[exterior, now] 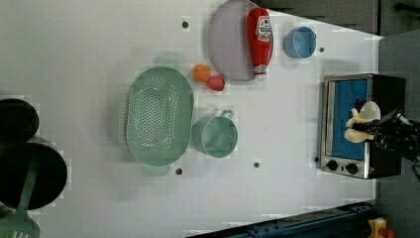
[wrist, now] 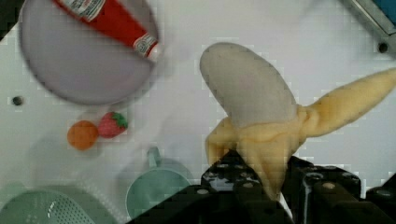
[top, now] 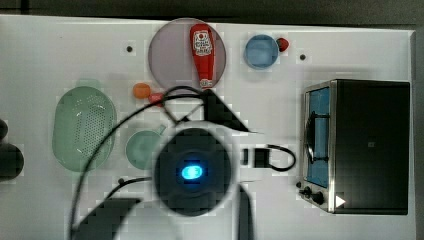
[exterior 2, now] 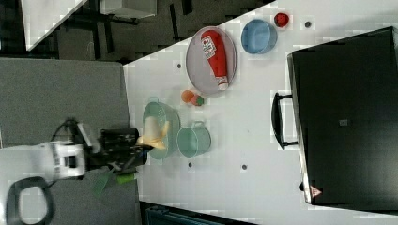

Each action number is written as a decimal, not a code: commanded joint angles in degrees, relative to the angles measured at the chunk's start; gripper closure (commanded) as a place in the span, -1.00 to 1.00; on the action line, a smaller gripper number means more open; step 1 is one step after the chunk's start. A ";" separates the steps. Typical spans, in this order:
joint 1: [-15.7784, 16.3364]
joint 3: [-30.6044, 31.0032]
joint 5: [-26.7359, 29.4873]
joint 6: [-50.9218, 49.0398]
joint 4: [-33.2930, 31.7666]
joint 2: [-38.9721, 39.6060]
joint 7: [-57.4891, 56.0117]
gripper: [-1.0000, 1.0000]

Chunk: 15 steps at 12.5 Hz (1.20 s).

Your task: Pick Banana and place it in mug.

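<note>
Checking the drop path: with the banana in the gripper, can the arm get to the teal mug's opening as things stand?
Probably yes. The mug stands upright and looks empty, with bare table around its mouth except the green basket close beside it. The gripper holds the banana above the table, near the mug.

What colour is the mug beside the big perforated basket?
Teal-green; the mug shows best in the left view.

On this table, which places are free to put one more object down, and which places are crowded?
In the left view, the wide white tabletop beyond the perforated basket is bare, and so is the stretch between the mug and the toaster oven. It is crowded where the orange ball and strawberry sit between the plate and basket.
</note>
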 commanded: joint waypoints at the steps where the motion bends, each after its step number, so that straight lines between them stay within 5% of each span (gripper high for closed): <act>1: 2.50 7.17 0.95 -4.86 1.35 1.91 10.16 0.53; 4: 3.10 13.66 7.87 -2.78 1.30 4.44 21.65 0.53; 15: 3.20 21.04 1.46 31.35 -12.83 18.98 36.75 0.53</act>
